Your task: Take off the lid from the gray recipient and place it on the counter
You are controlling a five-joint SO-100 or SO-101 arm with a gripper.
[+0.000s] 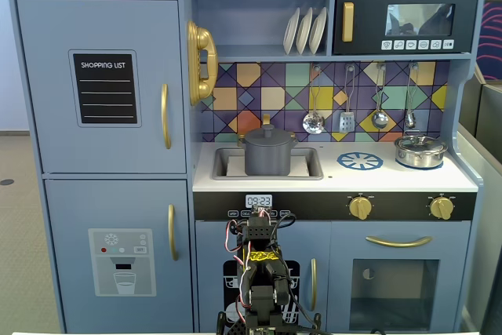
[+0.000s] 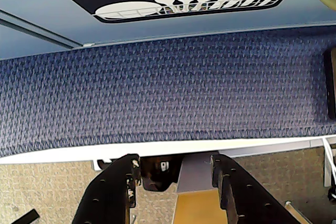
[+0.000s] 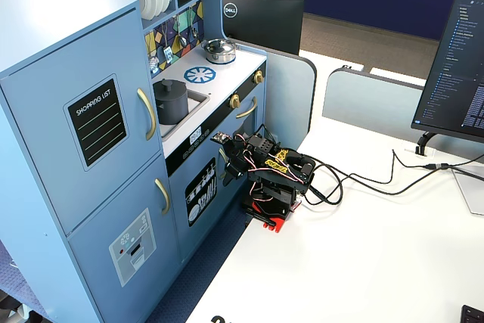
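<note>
Nothing begun yet, by the look of it: lid (image 1: 267,135) seated flat on the gray pot (image 1: 268,158), pot standing in the sink recess of the toy kitchen's white surface (image 1: 337,179), left of the blue burner print (image 1: 360,161) and well apart from the shiny steel pot (image 1: 420,151). Folded low in front of the kitchen's lower doors, well below the gray pot: the arm (image 1: 261,272), with the pincer (image 2: 176,174) released, fingers (image 2: 122,179) spread and holding nothing. Next move, probably: unfold, rise above the gray pot, come down over the small knob in the lid's middle and close on it, then lift straight up and carry the lid to a bare patch beside the burner print. From the wrist view, only blue carpet, the kitchen's base and the dishwasher print, no pot at all. From both fixed views, pot and lid plainly visible; the angled one also shows a monitor (image 3: 452,66) and cables (image 3: 363,179) on the white desk, far from the gray pot.
</note>
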